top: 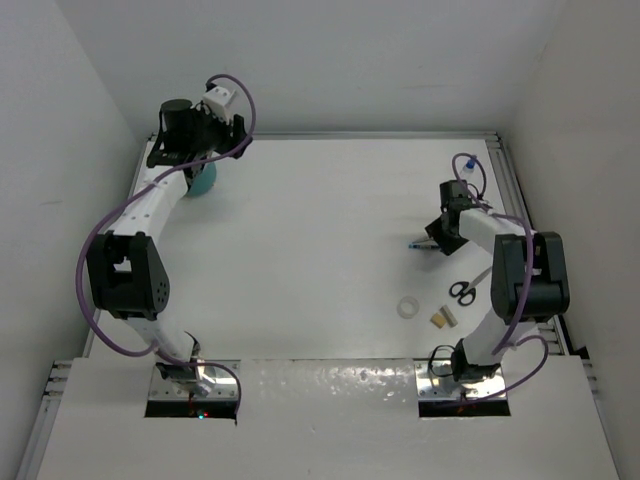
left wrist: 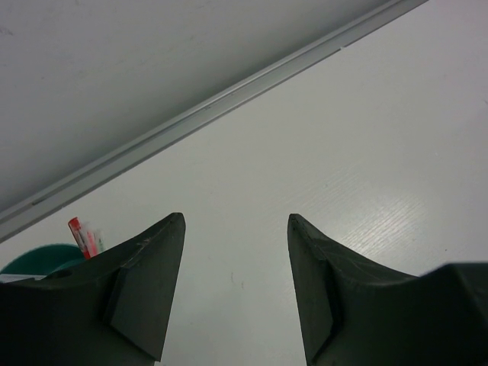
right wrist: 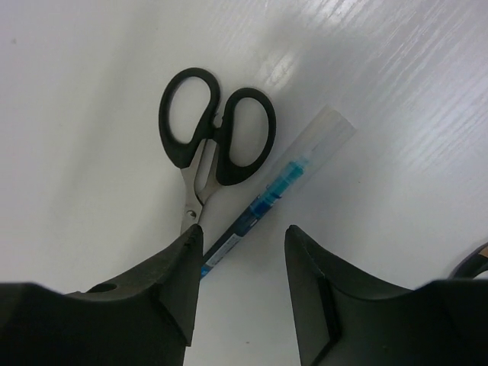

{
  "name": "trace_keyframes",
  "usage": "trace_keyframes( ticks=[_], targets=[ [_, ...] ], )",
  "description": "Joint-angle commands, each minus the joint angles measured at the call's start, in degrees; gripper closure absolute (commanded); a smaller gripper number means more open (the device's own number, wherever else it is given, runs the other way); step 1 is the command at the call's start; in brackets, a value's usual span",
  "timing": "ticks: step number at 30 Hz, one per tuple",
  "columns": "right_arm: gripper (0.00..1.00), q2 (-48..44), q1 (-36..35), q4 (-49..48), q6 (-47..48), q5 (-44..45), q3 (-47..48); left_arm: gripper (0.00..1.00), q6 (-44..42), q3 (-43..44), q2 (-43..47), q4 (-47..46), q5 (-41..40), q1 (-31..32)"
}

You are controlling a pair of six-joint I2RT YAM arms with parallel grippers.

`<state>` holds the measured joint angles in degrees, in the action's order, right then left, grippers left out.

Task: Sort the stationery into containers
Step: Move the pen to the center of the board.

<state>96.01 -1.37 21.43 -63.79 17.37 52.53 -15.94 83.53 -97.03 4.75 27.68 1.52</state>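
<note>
Right side of table | right gripper (right wrist: 240,252) jaws apart, clamping nothing | blue pen (right wrist: 284,183) runs out between them, close against one finger, long axis slanting away beside scissors (right wrist: 215,137) | right arm nearer | left gripper (left wrist: 236,236) apart, empty, by teal pot (left wrist: 34,261).

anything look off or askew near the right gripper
Nothing spilled or damaged. The blue pen runs askew, its near end at one finger of the open right gripper rather than centred between the two.
</note>
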Motion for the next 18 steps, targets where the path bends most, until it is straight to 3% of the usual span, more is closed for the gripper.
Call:
trace_keyframes(
  ticks=[1,7,18],
  targets=[
    [0.54,1.1,-0.2,0.6,-2.2,-0.6,2.3,0.46,0.9,-0.4,3.2,-2.6,-0.3,-0.1],
    [0.61,3.3,0.0,0.5,-4.1,-1.5,0.8,0.46,1.6,-0.6,3.2,-3.2,-0.8,-0.3],
    [0.63,5.4,1.1,2.9,-5.2,-2.8,-1.6,0.46,2.4,-0.6,3.5,-3.4,-1.0,-0.5]
  ],
)
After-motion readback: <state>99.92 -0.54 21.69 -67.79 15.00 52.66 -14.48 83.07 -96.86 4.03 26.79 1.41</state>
